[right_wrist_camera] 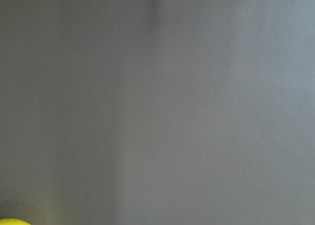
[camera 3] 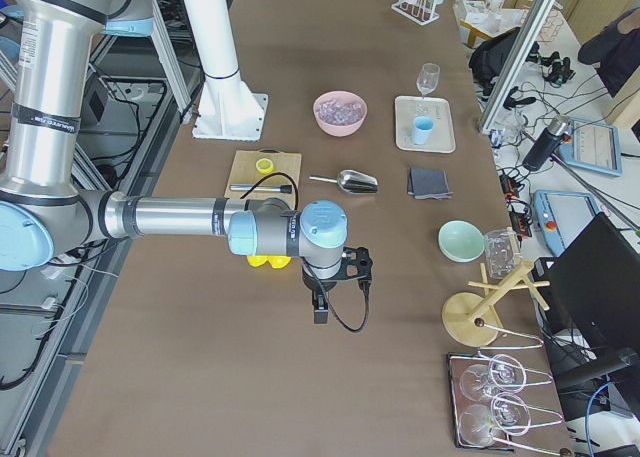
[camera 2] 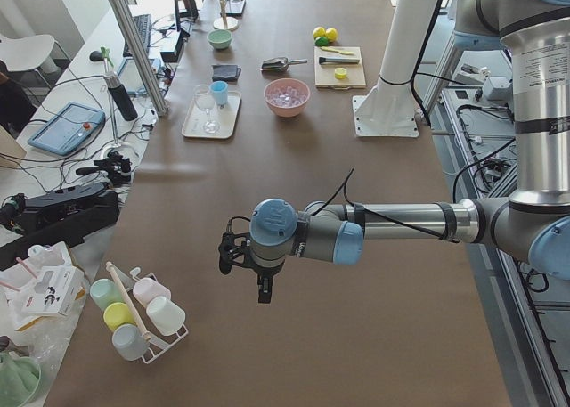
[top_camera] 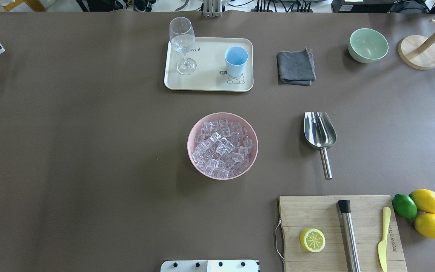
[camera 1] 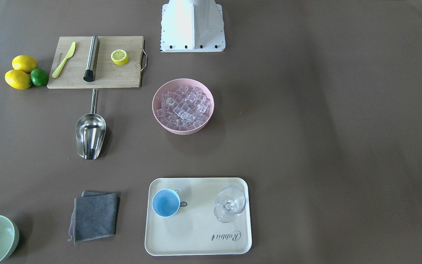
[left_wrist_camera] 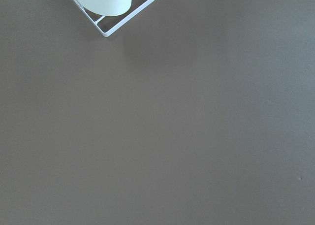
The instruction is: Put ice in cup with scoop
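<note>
The scoop (top_camera: 319, 130) lies between the grey cloth and the cutting board. The right gripper (camera 3: 318, 295), now open, should grasp the handle (top_camera: 326, 163) squarely.

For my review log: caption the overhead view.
Ice in pink bowl, scoop lying apart on table, blue cup upright on tray beside glass.

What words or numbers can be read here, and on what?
"Rabbit": cream rectangular tray.
Tiny writing in the dark bubble beside the small light-blue cup: too small to read.
Brand stamp on the bamboo cutting board: blurred, unreadable.
Label on the robot's left arm: too small.
</note>
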Action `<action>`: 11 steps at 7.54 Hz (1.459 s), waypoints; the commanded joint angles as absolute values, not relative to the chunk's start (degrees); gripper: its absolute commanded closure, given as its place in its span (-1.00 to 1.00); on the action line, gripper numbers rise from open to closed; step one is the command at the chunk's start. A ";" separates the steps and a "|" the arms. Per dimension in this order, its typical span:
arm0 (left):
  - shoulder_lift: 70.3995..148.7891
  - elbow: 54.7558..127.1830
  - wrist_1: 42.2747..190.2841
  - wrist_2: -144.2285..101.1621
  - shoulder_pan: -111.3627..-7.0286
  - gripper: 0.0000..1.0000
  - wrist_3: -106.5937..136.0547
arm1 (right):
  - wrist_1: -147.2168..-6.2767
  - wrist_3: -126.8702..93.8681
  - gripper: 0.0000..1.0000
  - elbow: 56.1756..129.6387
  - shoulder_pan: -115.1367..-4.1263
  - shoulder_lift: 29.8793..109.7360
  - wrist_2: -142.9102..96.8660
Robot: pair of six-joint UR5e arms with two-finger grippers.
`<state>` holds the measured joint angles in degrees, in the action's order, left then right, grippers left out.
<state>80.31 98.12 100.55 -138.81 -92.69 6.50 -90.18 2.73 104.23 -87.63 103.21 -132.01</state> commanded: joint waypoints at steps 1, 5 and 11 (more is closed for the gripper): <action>80.33 98.26 100.28 -137.47 -92.38 -0.96 6.50 | -90.18 2.81 -1.00 104.06 -87.63 103.44 -132.10; 79.54 101.24 99.67 -133.00 -92.11 -0.96 6.59 | -90.18 2.81 -1.00 103.54 -87.63 103.01 -132.01; 84.28 107.48 94.92 -135.86 -85.45 -0.96 6.42 | -90.18 1.67 -0.99 105.03 -87.63 100.99 -131.83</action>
<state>83.09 105.70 94.59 -133.61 -87.96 6.48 -90.15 1.96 104.64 -87.76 101.29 -131.30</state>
